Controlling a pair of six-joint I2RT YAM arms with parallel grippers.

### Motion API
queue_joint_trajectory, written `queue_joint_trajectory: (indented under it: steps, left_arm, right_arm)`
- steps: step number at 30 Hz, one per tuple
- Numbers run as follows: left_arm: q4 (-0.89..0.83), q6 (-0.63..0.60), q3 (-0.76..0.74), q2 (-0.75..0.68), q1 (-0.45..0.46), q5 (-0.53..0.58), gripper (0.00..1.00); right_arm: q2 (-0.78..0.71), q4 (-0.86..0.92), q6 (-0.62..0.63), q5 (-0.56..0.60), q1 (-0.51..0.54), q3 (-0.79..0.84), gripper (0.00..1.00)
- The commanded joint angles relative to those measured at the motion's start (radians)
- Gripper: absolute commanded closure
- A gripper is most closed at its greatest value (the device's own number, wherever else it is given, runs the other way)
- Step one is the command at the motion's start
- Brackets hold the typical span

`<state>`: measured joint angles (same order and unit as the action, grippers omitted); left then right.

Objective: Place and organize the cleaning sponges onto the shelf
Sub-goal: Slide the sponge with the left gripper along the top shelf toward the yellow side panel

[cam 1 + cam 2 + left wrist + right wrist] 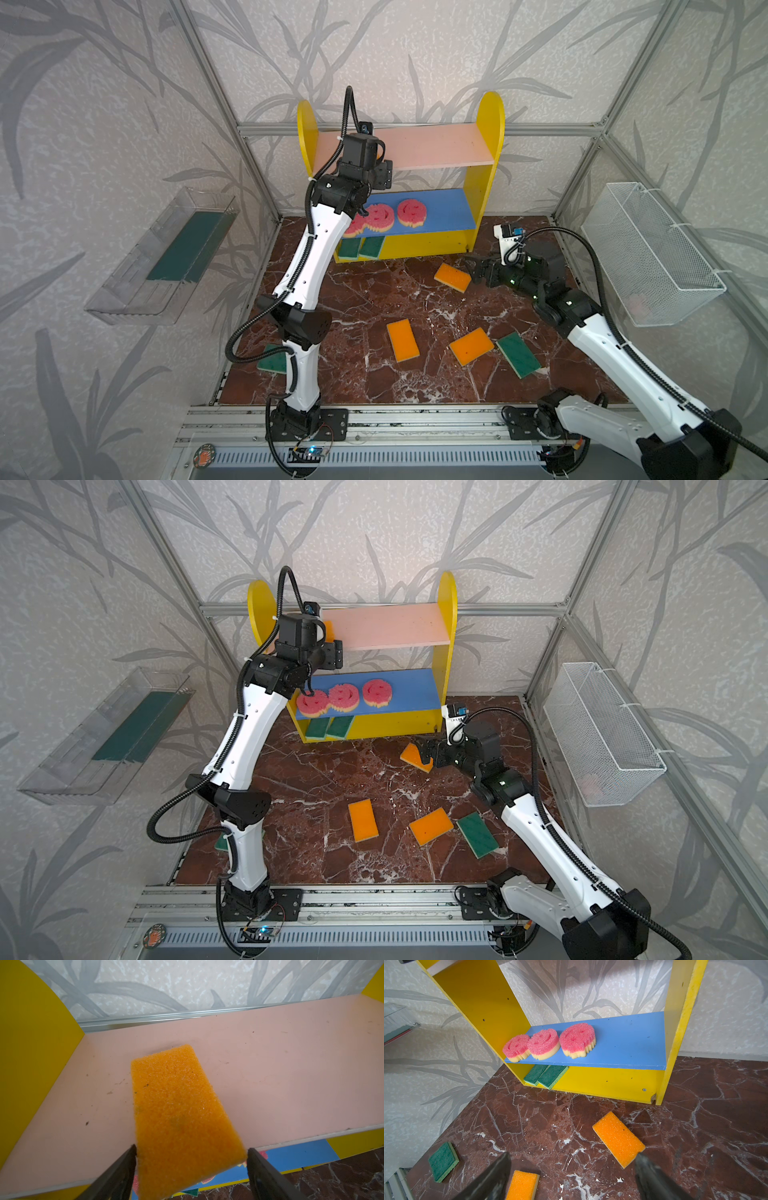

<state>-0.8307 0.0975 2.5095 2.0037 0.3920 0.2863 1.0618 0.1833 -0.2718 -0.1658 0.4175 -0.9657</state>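
Observation:
My left gripper (191, 1150) is at the shelf's (490, 120) pink upper board (270, 1076). Its jaws press both long edges of an orange sponge (176, 1109), whose far end rests on the board. Three pink smiley sponges (411, 212) sit in a row on the blue board (629, 1043). Two green sponges (544, 1075) lie on the yellow base. My right gripper (572, 1155) hovers open over the floor beside an orange sponge (618, 1138). Two more orange sponges (403, 340) (471, 345) and two green ones (518, 354) (272, 359) lie on the floor.
A clear tray (137, 291) holding a dark green strip (183, 245) hangs on the left wall. A white wire basket (652, 253) hangs on the right wall. The floor is brown marble (374, 299), with a metal rail (415, 419) along its front.

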Motion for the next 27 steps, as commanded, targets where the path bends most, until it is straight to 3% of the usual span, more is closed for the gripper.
queue_joint_trajectory:
  steps: [1,9,27]
  left_arm:
    - [-0.011,-0.007,0.003,0.009,-0.005,0.017,0.21]
    - [-0.016,-0.002,0.002,-0.017,-0.03,0.01,0.31]
    - [-0.041,-0.007,-0.005,-0.082,-0.126,-0.001,0.34]
  right_arm:
    - [0.003,-0.026,0.005,-0.007,-0.002,0.01,0.09]
    - [0.004,-0.033,0.0,-0.008,-0.002,0.015,0.1]
    - [0.006,-0.04,-0.009,-0.025,-0.002,0.016,0.1]
